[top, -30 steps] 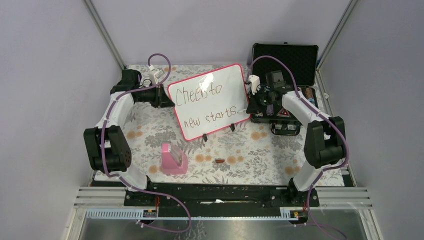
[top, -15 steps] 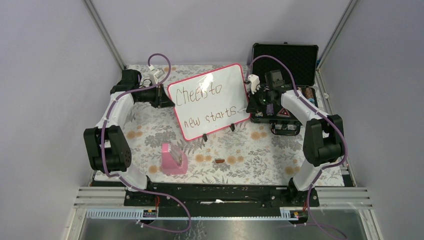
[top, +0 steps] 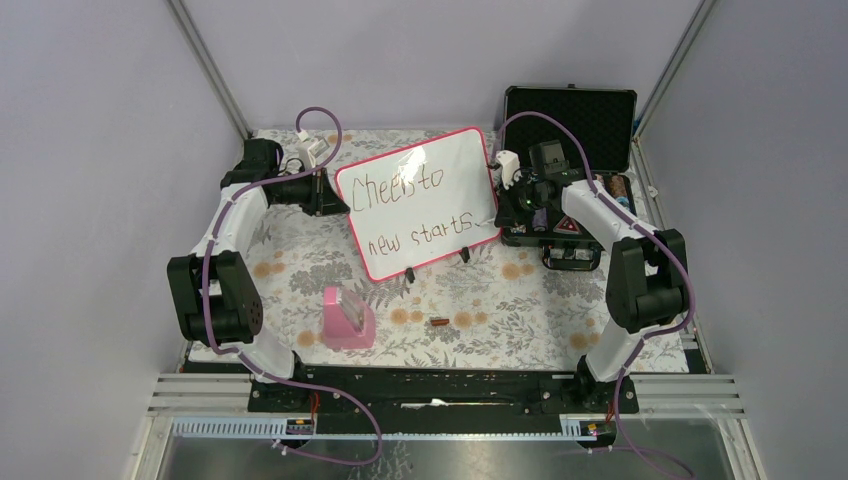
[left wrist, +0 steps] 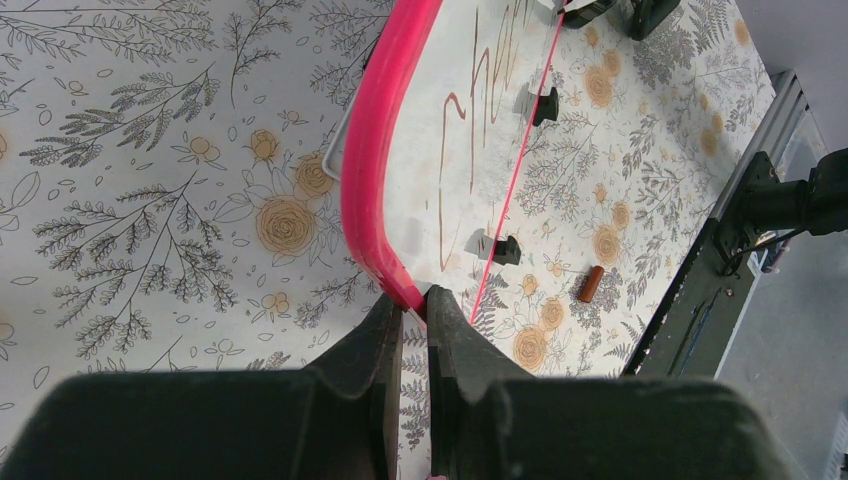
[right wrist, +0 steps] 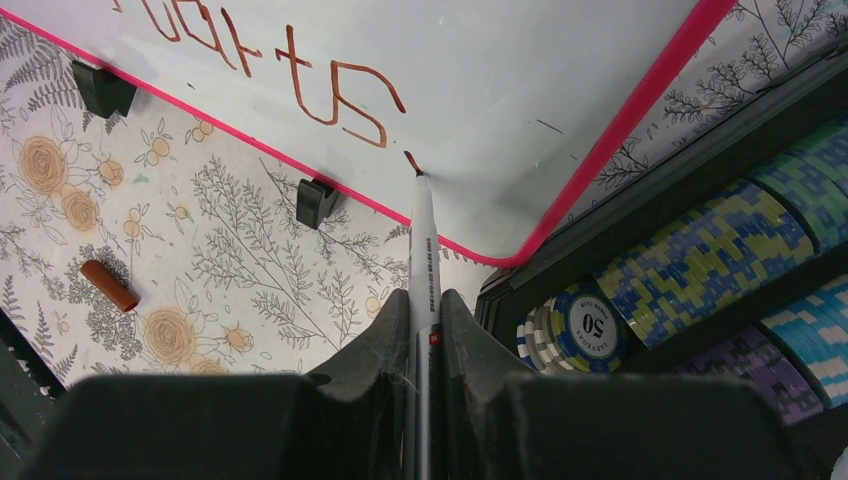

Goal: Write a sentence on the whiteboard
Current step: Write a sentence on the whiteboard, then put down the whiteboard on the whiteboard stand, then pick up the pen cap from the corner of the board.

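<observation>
The whiteboard (top: pixel 420 200), glossy white with a pink frame and small black feet, lies tilted on the floral table. The sentence (top: pixel 415 210) runs in two dark lines, "Cheers to" above "new starts". My left gripper (top: pixel 328 197) is shut on the board's left pink frame (left wrist: pixel 375 160). My right gripper (top: pixel 510 205) is shut on a white marker (right wrist: pixel 424 250). The marker's tip touches the board just past the last "s" (right wrist: pixel 355 100), near the board's right corner.
An open black foam-lined case (top: pixel 570 125) sits at the back right, with poker chips (right wrist: pixel 700 260) in it close to my right gripper. A pink holder (top: pixel 348 318) and a small brown marker cap (top: pixel 438 322) lie on the table in front of the board.
The right arm has edged slightly left toward the board. The left arm and the board have not moved.
</observation>
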